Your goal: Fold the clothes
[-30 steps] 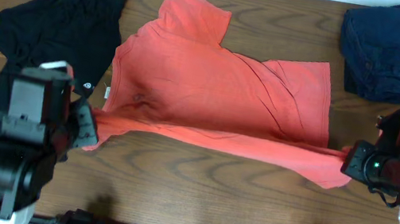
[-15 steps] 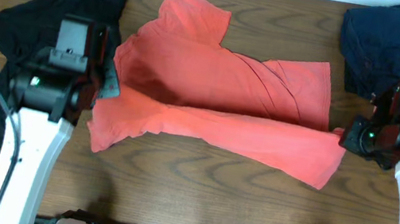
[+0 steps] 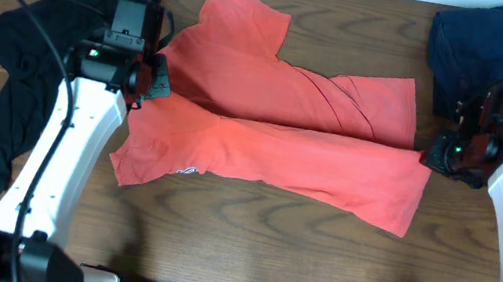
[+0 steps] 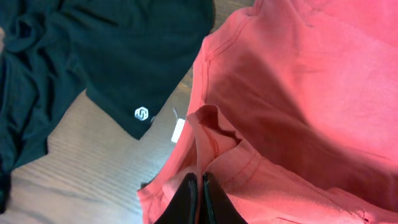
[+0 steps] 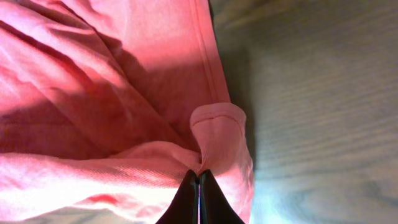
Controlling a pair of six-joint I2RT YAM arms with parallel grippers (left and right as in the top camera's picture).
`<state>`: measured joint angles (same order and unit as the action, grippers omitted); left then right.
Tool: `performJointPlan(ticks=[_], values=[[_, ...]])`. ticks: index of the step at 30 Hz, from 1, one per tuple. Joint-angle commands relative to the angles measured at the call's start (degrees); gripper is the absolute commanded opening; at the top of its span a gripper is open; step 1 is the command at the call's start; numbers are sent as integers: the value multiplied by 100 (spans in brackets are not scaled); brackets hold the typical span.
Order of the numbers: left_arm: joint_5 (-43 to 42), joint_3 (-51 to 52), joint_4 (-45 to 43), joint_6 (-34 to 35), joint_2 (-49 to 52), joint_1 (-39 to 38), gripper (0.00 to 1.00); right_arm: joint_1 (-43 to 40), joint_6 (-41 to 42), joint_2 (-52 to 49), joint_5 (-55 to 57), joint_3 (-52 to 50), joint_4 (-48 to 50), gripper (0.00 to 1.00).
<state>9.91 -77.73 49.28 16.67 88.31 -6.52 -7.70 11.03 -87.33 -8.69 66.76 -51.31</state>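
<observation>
T-shirt (image 3: 270,154), left hand (image 3: 153,86), right hand (image 3: 429,156) pinching opposite edges, arms extended

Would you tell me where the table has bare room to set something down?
Widest: the table strip along the front edge, below the coral T-shirt. Smaller: at the back, between its sleeve and the navy garment. Crowded: around the left gripper by the black garment, and the right gripper by the navy one.
</observation>
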Motion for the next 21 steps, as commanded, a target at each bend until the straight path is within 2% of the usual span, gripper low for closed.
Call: performJointPlan(ticks=[1, 17, 18, 19, 20, 21], values=[[149, -50, -127, -55, 190, 13, 6, 72, -81, -212, -61, 72, 114, 1], [-505, -48, -597, -201, 970, -4, 6, 168, -81, -894, -107, 72, 492, 1], [-542, -46, -588, -201, 1010, -4, 13, 179, -81, -896, -107, 72, 492, 1], [-603, -42, -577, -201, 1056, -4, 27, 190, -81, -896, -127, 72, 490, 6], [-651, -39, -570, -201, 1075, -4, 52, 192, -81, -894, -129, 72, 490, 13], [-651, -39, -566, -201, 1093, -4, 72, 201, -81, -894, -131, 72, 490, 35]])
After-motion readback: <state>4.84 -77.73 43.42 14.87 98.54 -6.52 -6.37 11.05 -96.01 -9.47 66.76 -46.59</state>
